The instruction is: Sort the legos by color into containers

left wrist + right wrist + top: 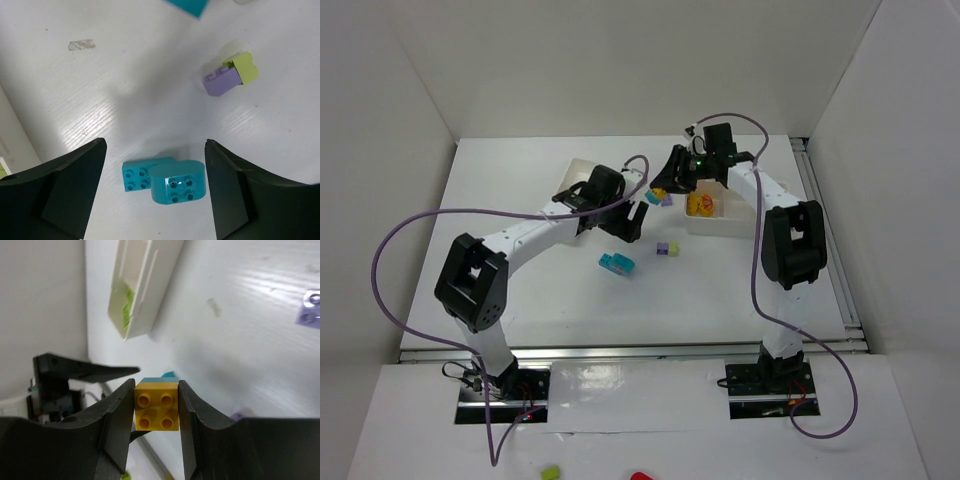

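Observation:
My left gripper [632, 222] [155, 147] is open and hovers above a stack of two cyan legos [165, 180] [616, 264] that lies on the table between its fingers. A purple and pale green stack [230, 77] [666, 249] lies to the right. My right gripper [660, 190] [156, 386] is shut on a yellow lego [156, 412] with a cyan brick stuck behind it, held above the table. The right container [732, 222] holds yellow and orange bricks. The left container [576, 170] [142, 290] holds pale green bricks and is partly hidden by the left arm.
A loose purple brick [667, 200] [312, 310] lies beside the right gripper. White walls enclose the table on three sides. A cyan piece [187, 5] shows at the top edge of the left wrist view. Purple cables loop from both arms.

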